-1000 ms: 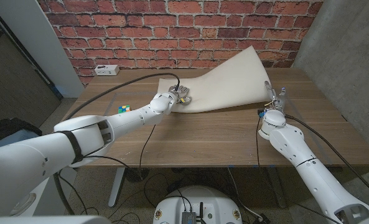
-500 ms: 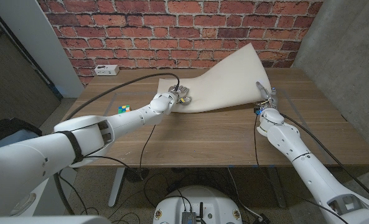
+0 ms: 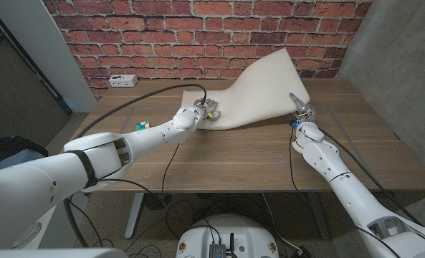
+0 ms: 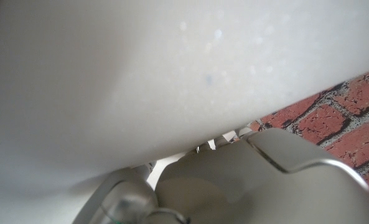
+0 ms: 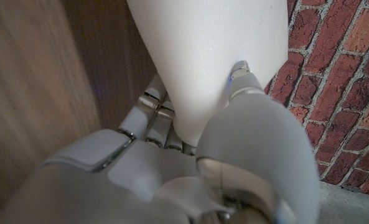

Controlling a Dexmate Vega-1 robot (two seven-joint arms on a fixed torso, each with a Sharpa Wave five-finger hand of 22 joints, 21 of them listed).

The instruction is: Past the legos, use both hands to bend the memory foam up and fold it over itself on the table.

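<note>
Right hand closes on the memory foam's edge; left hand (image 3: 206,111) is at the foam, its grip unclear. Risk: springy foam slips free mid-fold.

1. The memory foam (image 4: 172,74) is a pale, off-white surface taking up most of the left wrist view, smooth apart from a few faint specks.
2. The left hand (image 4: 234,180) sits just under the foam's edge, its grey-white shells rounded and out of focus.
3. Parts of the fingers (image 4: 224,135) show in the narrow gap between hand and foam, right up against the foam.
4. Whether the hand grips the foam cannot be told.
5. A red brick wall (image 4: 352,118) with pale mortar lines lies beyond the foam's edge.
</note>
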